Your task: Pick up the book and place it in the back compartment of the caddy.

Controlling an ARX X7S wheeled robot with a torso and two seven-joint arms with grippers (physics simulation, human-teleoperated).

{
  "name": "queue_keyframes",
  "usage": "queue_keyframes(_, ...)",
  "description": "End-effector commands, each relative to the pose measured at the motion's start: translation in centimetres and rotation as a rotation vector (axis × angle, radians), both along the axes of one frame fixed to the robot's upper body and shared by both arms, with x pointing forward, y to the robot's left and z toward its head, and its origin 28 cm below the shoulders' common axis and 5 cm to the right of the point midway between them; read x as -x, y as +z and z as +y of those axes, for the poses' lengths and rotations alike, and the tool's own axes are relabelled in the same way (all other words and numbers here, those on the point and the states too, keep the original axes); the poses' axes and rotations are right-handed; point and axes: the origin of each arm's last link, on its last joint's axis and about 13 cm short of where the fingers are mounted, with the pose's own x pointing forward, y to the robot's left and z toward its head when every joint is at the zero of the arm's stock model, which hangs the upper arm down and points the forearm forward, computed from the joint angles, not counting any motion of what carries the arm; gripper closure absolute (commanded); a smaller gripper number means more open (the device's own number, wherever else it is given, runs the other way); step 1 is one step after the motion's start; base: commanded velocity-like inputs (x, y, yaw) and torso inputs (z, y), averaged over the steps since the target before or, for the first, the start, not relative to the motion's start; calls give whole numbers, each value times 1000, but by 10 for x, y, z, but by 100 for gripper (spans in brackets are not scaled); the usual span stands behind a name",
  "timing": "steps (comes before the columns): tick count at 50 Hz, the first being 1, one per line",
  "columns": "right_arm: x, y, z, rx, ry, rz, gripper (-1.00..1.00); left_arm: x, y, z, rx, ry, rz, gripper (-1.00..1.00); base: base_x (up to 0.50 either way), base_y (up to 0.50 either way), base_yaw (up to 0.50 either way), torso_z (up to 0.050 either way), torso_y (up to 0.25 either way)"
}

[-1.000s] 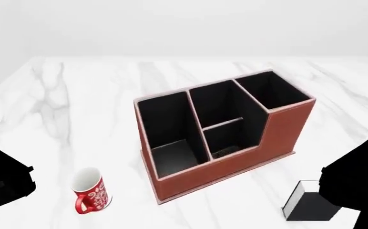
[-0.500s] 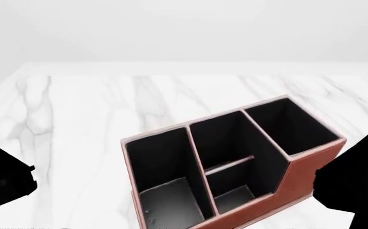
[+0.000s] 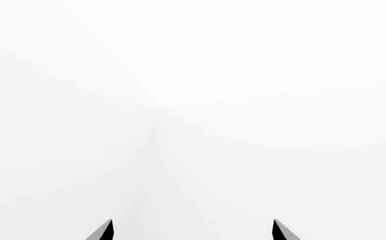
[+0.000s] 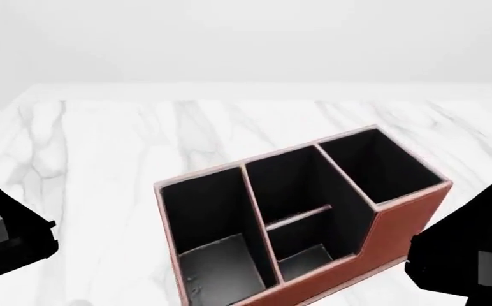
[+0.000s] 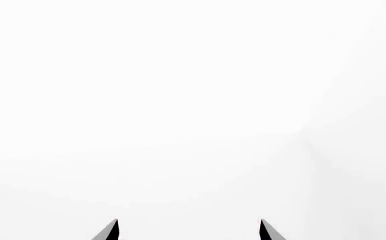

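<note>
The reddish-brown caddy (image 4: 409, 223) with black lining stands on the marble table, low in the head view, its taller end cell at the right. Its back compartment (image 4: 290, 188) is the far half of the middle section, behind a low cross divider, and holds nothing. The book is out of view. In the left wrist view my left gripper (image 3: 193, 231) faces blank white, fingertips (image 3: 105, 231) wide apart with nothing between them. My right gripper (image 5: 188, 231) is likewise open on blank white. Both arms show only as black shapes at the head view's lower corners, beside the caddy.
The white marble table (image 4: 101, 146) stretches behind and to the left of the caddy, up to a plain white wall. My left arm (image 4: 8, 245) and right arm (image 4: 467, 255) flank the caddy at the frame's lower edge.
The head view has moved forward: the caddy slid down the frame, and the book and the red-and-white mug dropped out of sight. Both arm shapes have moved slightly inward.
</note>
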Motion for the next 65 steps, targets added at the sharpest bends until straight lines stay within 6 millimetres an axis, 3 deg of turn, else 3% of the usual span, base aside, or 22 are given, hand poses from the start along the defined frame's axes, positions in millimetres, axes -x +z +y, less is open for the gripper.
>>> queue_keyframes(1,2,0,-1,26,-9,-12,-100,-1,-4,1,-13,12,15,-100,-285,-500,0,0,0)
queue_keyframes(9,2,0,0,22,-5,-13,-100,-2,-4,0,-14,6,20,-100,-290,-471,0,0,0)
queue_keyframes(23,1,-1,0,14,-9,-1,-100,-5,-7,0,-13,-8,41,-100,0,0,0,0,0)
queue_keyframes(30,1,-1,1,19,-3,5,-100,-14,-13,-11,-34,-100,135,-100,0,0,0,0,0)
queue_keyframes(48,1,-1,2,29,13,11,-100,-36,3,-74,-246,-683,349,-100,0,0,0,0,0)
queue_keyframes(60,2,0,2,30,17,7,-100,-35,3,-99,-446,-991,446,-100,0,0,0,0,0)
queue_keyframes(65,2,-1,2,29,19,9,-100,-40,3,-103,-483,-1004,466,-100,0,0,0,0,0)
